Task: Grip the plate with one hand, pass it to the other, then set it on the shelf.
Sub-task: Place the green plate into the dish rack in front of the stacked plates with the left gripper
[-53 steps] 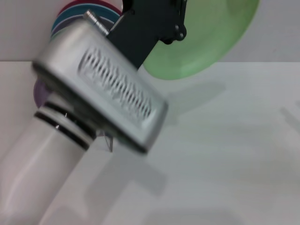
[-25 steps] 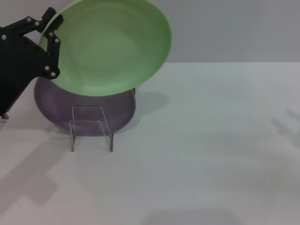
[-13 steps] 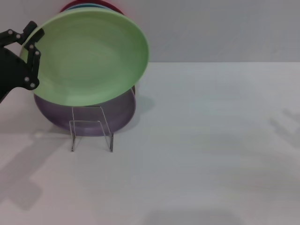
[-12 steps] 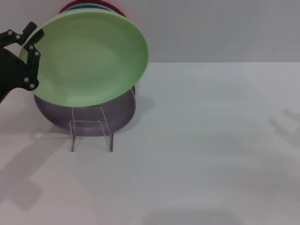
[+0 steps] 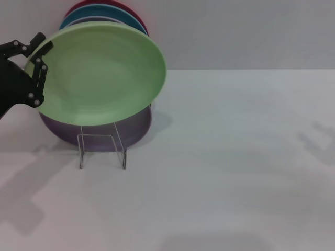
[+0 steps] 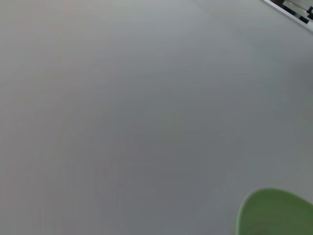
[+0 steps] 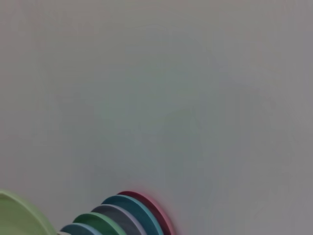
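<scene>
light-green, round and matte, the shallow plate (image 5: 102, 73) hangs tilted in the air at the left of the head view, its hollow face turned toward the camera. the black left gripper (image 5: 37, 63) has its fingers clamped on the plate's left rim, one finger in front of the edge and the other behind it, with the rest of the black hand running off the picture's left side. the plate's lower edge sits just above the small wire shelf (image 5: 102, 150) on the white table (image 5: 235, 157), whose bent rectangular front loop stands free in front; whether the plate touches the rack i cannot tell. right behind the green plate a lilac purple plate (image 5: 133, 128) stands upright in the rack, and over the green plate's top edge peek the rims of a teal plate (image 5: 125, 13) and a red plate (image 5: 84, 5) farther back. in the left wrist view only a curve of the light-green plate (image 6: 276, 213) shows against a plain grey wall (image 6: 122, 107). the right wrist view looks at the same sort of wall with a fan of coloured plate rims (image 7: 122, 215) low down; the right gripper shows in none of the views.
</scene>
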Controlling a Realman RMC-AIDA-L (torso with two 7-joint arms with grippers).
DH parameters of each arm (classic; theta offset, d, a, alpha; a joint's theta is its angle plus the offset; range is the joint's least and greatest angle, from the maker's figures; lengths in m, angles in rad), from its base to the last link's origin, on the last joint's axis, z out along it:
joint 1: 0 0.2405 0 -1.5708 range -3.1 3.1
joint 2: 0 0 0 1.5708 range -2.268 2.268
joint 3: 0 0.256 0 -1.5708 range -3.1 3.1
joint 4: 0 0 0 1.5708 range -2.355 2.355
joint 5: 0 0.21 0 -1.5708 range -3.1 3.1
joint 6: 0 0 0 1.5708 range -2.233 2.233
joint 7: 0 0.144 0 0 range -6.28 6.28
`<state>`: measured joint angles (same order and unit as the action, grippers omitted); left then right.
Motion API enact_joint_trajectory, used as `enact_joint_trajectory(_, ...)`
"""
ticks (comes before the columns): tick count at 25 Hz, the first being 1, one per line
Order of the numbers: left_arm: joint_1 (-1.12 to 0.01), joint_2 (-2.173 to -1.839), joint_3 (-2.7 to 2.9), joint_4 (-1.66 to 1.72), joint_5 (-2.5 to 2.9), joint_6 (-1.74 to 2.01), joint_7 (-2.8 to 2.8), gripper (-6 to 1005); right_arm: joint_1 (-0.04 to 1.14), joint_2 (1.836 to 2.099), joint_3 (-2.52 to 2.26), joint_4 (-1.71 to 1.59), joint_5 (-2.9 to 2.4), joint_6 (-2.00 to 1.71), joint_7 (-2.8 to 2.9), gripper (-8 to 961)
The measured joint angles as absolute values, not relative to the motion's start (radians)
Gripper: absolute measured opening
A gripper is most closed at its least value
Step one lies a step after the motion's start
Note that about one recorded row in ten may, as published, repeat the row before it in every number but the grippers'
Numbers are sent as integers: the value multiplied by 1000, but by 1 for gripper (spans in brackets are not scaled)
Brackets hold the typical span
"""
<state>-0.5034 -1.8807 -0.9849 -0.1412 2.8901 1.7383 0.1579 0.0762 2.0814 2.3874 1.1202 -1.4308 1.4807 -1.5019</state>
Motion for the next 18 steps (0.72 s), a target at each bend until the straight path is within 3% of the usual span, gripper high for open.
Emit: enact_joint_trajectory(18,-536,-1878,-945,-62,2890,1730,152,106,78,2083,2386,1112,-1428,1534,-1513,654)
